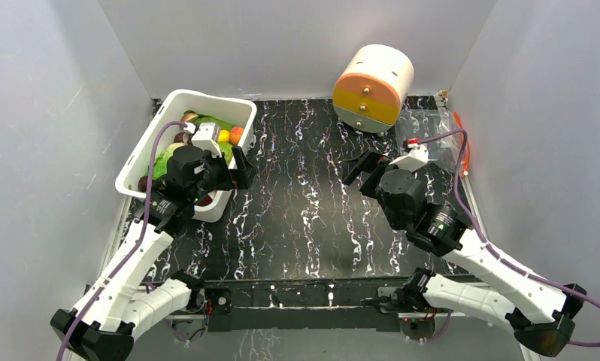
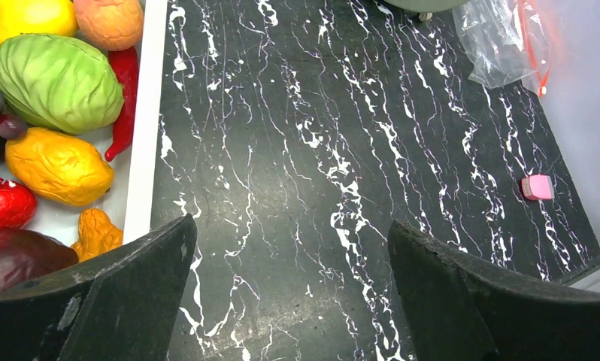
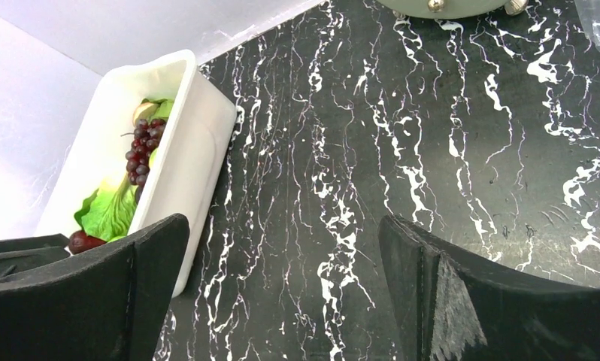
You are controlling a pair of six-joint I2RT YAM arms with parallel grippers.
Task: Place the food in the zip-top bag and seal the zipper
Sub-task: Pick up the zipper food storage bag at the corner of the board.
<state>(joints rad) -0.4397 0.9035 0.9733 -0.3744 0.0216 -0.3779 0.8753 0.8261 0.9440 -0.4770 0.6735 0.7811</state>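
The food lies in a white bin (image 1: 207, 98) at the left: a green cabbage (image 2: 56, 83), a yellow oval fruit (image 2: 60, 165), an orange-peach piece (image 2: 109, 22), a dark round fruit (image 2: 19, 256) and a purple grape bunch (image 3: 143, 150). My left gripper (image 1: 225, 169) hangs open and empty over the bin's right wall; in the left wrist view the left gripper (image 2: 293, 256) has only table between its jaws. The clear zip-top bag (image 1: 440, 135) lies flat at the back right, its orange-red zipper (image 1: 462, 143) along the right side. My right gripper (image 1: 368, 169) is open above mid-table, holding nothing.
A cream and orange cylinder (image 1: 372, 86) stands on its small feet at the back centre, next to the bag. A small pink block (image 2: 537, 186) sits on the black marbled table near the right wall. Grey walls close in the left, back and right.
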